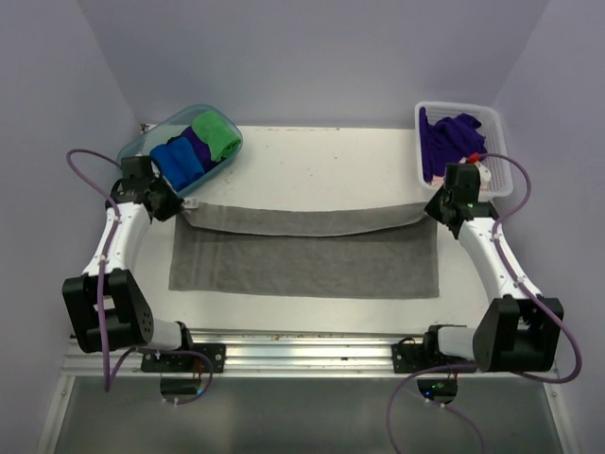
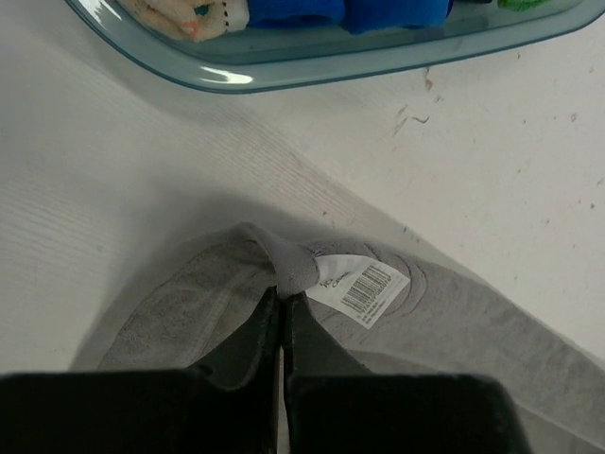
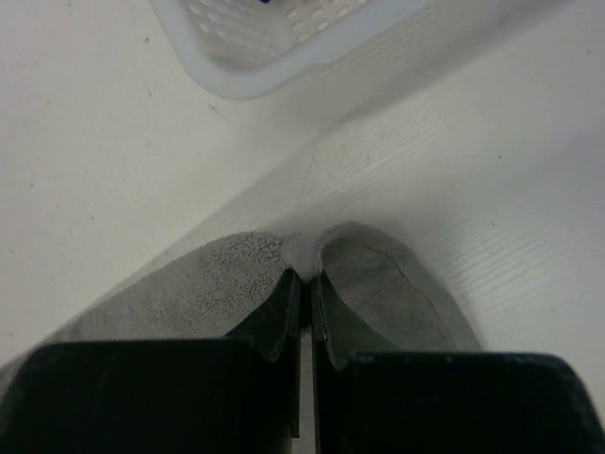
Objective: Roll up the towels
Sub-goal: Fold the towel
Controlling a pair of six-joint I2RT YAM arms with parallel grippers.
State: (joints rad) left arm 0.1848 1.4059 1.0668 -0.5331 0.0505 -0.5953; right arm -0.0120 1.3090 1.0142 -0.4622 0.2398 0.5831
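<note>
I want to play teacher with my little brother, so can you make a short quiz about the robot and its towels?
1. True or false: the left fingers and the right fingers each pinch a corner of the grey towel.
2. Which one holds the rolled towels? A: the blue tub. B: a white basket. C: a drawer.
3. Fill in: the barcode tag on the grey towel lies beside the ___ fingers.
Key: 1 true; 2 A; 3 left.
</note>
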